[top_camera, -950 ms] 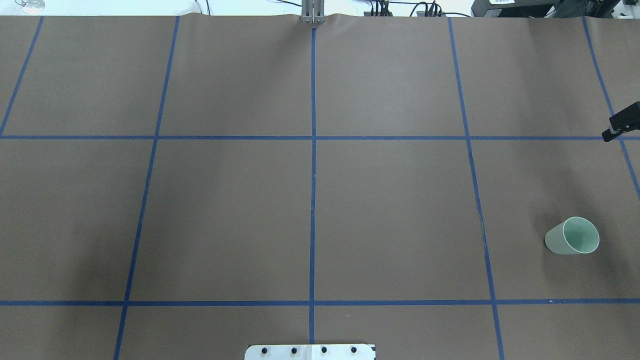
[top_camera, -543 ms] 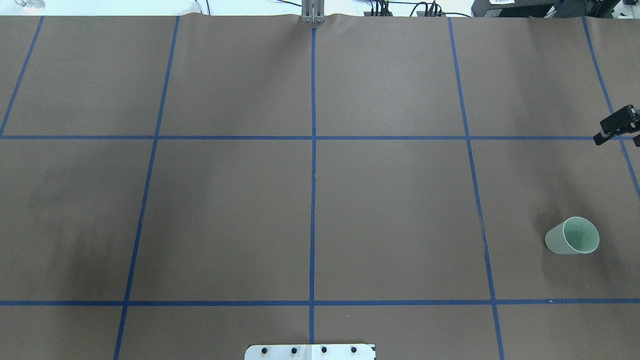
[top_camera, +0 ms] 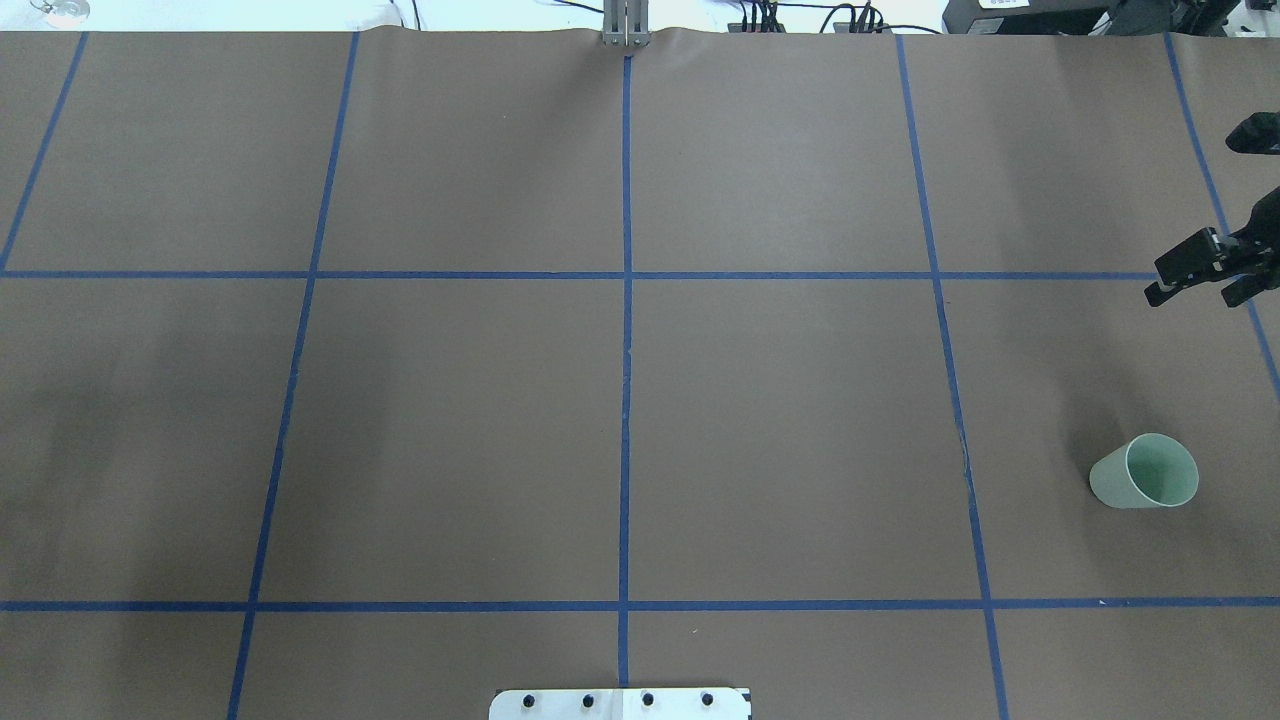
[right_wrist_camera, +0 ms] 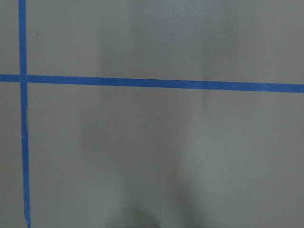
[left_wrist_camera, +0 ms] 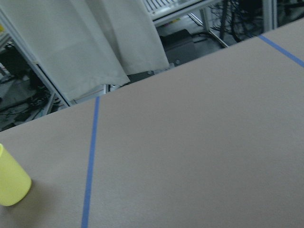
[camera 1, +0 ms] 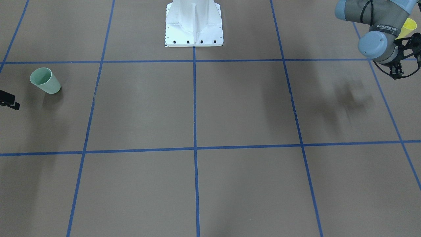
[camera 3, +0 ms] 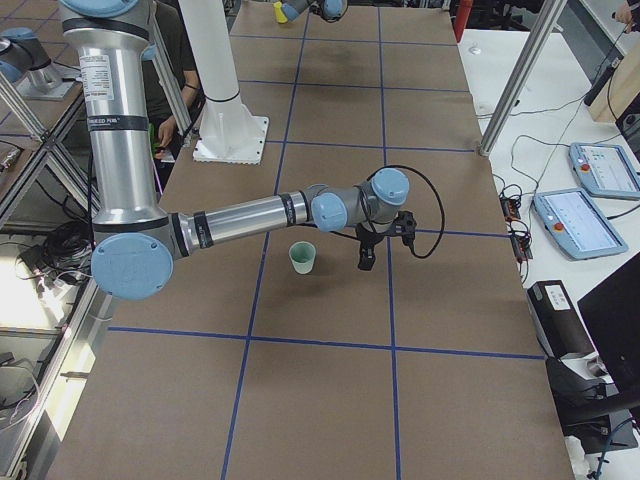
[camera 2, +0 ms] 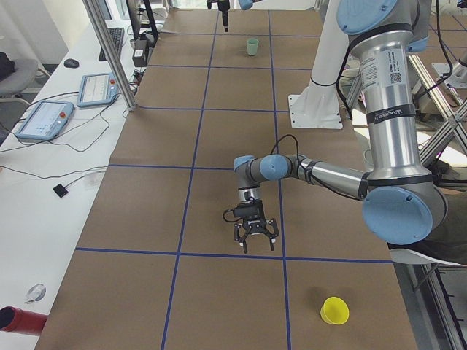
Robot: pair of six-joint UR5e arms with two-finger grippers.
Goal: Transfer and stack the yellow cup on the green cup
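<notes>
The yellow cup (camera 2: 334,310) stands near the table's left end; it also shows at the left wrist view's lower left (left_wrist_camera: 12,183) and, half hidden behind my left arm, in the front view (camera 1: 408,28). My left gripper (camera 2: 255,246) hangs open and empty above the table, apart from the yellow cup. The green cup (top_camera: 1145,472) stands upright at the table's right end, also in the front view (camera 1: 44,80). My right gripper (top_camera: 1195,290) is open and empty, beyond the green cup on its far side, at the view's right edge.
The robot's white base plate (camera 1: 194,23) sits at the middle of the near table edge. Blue tape lines (top_camera: 625,300) divide the brown table into squares. Tablets (camera 2: 45,119) and cables lie on the white bench past the far edge.
My right gripper has moved further into the overhead view from the right edge, so both fingers now show. The green cup has not moved.
</notes>
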